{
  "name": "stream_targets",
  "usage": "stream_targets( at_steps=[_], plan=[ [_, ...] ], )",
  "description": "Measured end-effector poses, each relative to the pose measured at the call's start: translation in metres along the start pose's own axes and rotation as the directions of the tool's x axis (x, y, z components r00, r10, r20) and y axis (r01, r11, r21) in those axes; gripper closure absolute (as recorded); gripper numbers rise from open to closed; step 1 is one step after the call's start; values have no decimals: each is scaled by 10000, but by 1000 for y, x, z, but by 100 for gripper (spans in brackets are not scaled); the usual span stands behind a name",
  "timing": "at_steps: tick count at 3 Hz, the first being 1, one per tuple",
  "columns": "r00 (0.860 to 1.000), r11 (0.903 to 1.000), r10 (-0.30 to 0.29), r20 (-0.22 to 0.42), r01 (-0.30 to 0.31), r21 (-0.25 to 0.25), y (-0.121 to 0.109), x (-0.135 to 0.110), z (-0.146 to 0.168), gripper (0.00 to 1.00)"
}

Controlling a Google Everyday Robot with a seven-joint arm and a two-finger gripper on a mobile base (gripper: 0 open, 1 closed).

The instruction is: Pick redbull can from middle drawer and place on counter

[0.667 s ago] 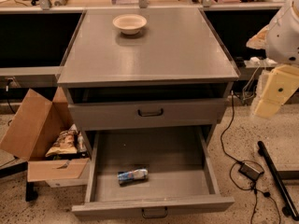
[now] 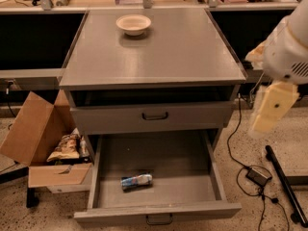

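Note:
The redbull can (image 2: 136, 181) lies on its side on the floor of the pulled-out middle drawer (image 2: 214, 174), near the drawer's front, left of centre. The grey counter (image 2: 159, 57) tops the cabinet above it. My gripper (image 2: 272, 109) hangs from the white arm at the right edge, beside the cabinet at about the height of the shut drawer (image 2: 154, 115). It is well above and to the right of the can and holds nothing that I can see.
A beige bowl (image 2: 133, 23) stands at the back of the counter. An open cardboard box (image 2: 33, 138) with a snack bag (image 2: 65, 148) sits on the floor to the left. Cables and a power brick (image 2: 258, 175) and a dark bar (image 2: 286, 186) lie on the floor to the right.
My arm and gripper have moved a little to the left and down, closer to the cabinet's right side. The can and the drawer have not moved.

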State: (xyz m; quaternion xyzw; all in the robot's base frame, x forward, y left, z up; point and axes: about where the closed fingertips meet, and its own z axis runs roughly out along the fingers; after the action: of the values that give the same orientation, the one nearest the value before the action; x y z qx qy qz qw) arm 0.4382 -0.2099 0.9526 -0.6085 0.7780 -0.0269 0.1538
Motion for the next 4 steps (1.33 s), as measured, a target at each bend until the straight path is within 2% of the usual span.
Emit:
stream_targets(
  at_steps=[1, 2, 3, 4],
  plan=[
    [9990, 9972, -346, 297, 365, -651, 27, -14, 72, 0],
    [9986, 9782, -233, 483, 327, -2050, 68, -13, 160, 0],
    [9992, 9678, -209, 333, 285, -2500, 83, -4, 180, 0],
    [9991, 9717, -231, 366, 310, -2343, 79, -7, 172, 0]
  ],
)
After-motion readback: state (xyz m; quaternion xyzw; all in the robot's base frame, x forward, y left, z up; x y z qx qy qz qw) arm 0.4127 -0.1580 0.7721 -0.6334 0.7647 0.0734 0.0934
